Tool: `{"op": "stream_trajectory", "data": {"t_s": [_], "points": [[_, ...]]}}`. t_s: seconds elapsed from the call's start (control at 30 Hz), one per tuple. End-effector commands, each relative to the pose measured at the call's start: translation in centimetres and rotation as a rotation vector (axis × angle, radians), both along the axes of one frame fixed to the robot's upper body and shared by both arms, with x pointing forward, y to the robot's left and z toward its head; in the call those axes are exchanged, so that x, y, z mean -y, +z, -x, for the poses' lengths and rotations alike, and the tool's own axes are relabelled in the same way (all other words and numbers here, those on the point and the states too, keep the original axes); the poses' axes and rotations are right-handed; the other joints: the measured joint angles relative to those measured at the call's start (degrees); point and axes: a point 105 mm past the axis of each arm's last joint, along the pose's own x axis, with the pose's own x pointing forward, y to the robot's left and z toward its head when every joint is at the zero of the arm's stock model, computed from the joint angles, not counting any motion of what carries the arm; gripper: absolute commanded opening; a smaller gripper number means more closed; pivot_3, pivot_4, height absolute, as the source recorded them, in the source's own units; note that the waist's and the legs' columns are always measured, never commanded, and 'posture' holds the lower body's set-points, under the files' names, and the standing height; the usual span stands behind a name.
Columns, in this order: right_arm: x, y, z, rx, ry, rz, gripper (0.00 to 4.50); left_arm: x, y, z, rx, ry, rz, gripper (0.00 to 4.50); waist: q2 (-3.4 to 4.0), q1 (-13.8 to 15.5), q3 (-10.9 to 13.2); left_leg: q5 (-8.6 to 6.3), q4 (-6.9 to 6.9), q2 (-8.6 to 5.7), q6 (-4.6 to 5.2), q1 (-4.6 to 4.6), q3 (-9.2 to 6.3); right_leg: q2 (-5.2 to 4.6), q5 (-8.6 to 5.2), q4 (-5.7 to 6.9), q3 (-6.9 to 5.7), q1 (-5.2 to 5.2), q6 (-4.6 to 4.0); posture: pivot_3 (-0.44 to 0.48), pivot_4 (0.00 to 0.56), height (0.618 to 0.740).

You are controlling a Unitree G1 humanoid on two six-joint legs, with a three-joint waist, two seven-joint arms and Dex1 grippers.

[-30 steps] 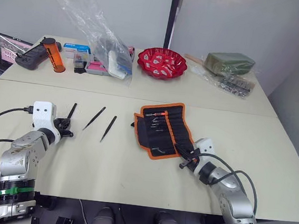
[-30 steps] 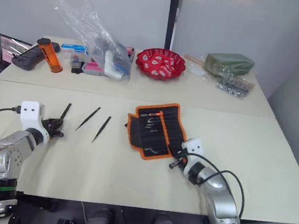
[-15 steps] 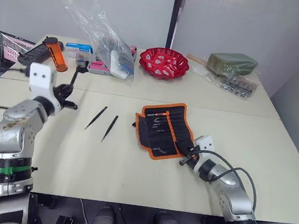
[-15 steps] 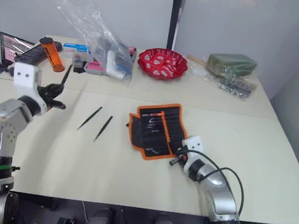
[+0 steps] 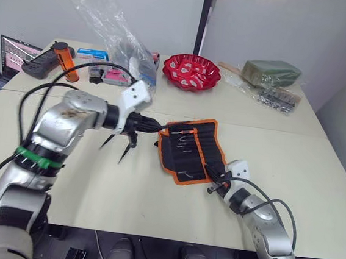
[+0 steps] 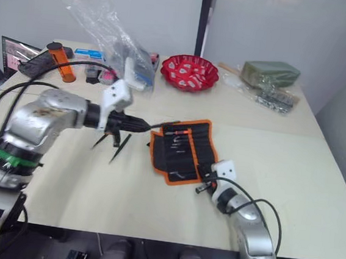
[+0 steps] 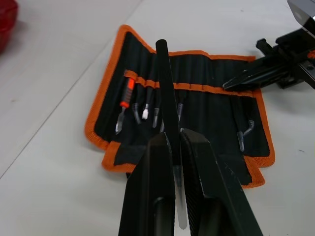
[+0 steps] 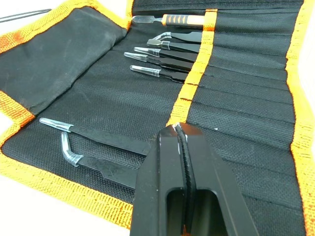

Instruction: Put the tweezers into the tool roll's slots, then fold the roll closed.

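Cream tabletop: left gripper has swung in from the far-left side, its fingers clamped on one of the tweezers, now poised over the tool roll mid-tabletop. Insertion judged imminent. Right gripper rests closed on the roll's near edge; two tweezers lie left of it

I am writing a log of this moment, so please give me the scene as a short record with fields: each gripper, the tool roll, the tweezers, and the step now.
left gripper: shut on one tweezers, held above the tool roll
right gripper: shut, empty, pressing on the roll's near edge
tool roll: open flat on the table, several tools already in its slots
loose tweezers: two on the table, left of the roll
step now: bringing the held tweezers to a slot; the roll is not yet folded
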Motion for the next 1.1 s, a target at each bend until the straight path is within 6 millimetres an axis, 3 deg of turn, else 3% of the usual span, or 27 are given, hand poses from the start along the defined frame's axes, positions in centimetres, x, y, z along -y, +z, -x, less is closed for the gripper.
{"op": "stream_trajectory", "data": {"t_s": [0.03, 0.4, 1.1], "points": [[0.4, -1.9, 0.5, -0.073, -0.027, 0.026, 0.00, 1.3, 0.3, -0.5, 0.045, -0.126, -0.073, 0.02, 0.01, 0.0, 0.0, 0.00, 0.00, 0.00, 0.00, -0.01, 0.00, 0.00, 0.00, -0.01, 0.00, 0.00, 0.00, 0.000, 0.150, 0.740], [0.9, -1.5, 0.4, -0.057, -0.057, 0.017, 0.00, 4.1, -3.4, -2.4, 0.004, -0.214, -0.213, 0.02, 0.06, 0.0, 0.1, 0.00, 0.03, -0.01, 0.01, -0.13, -0.03, 0.00, -0.02, 0.01, 0.00, -0.04, 0.05, 0.000, 0.150, 0.740], [0.8, -1.5, 0.6, -0.058, -0.053, 0.023, 0.00, 3.9, -5.5, -2.1, 0.010, -0.239, -0.269, 0.02, 0.15, 0.0, 0.1, 0.00, 0.13, -0.03, 0.01, -0.14, -0.08, 0.01, -0.02, 0.10, -0.01, -0.02, 0.07, 0.000, 0.150, 0.740]]}}
